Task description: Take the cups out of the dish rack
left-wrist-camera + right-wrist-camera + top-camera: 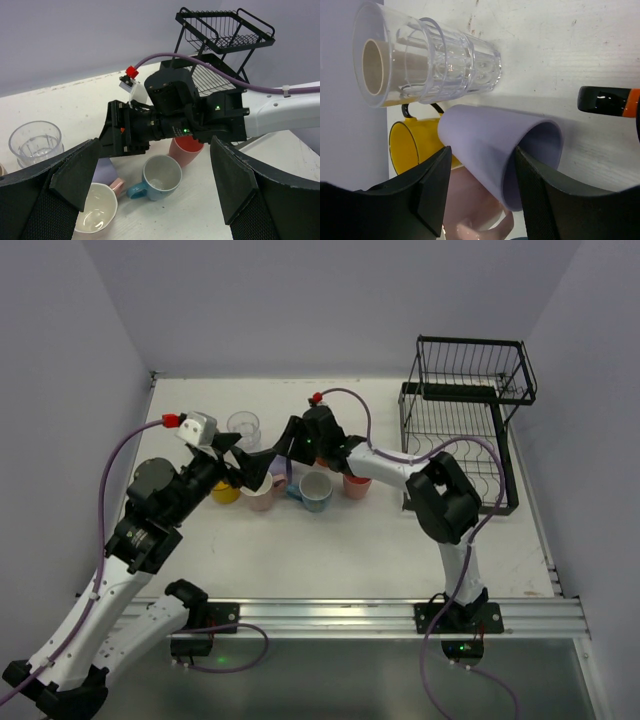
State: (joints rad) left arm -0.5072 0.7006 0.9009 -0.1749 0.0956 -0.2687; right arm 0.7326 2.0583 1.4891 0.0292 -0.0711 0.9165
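The cups stand grouped at mid-table: a clear cup [243, 425], a yellow mug [225, 492], a pink mug [262, 498], a blue mug [316, 491] and a salmon cup [357, 485]. My right gripper [482, 170] is open around a lavender cup [485, 145]. One finger covers the cup's mouth, and the other stands a little off its outer wall. A beige cup [372, 67] shows through the clear cup [435, 62]. My left gripper [155, 170] hangs wide open above the table, holding nothing. The black dish rack [470, 420] stands at the back right; I see no cup on its shelves.
The two arms meet over the cups, the right wrist [150, 127] crossing just in front of my left fingers. Its purple cable [345, 395] loops above the table. Walls close the left, back and right sides.
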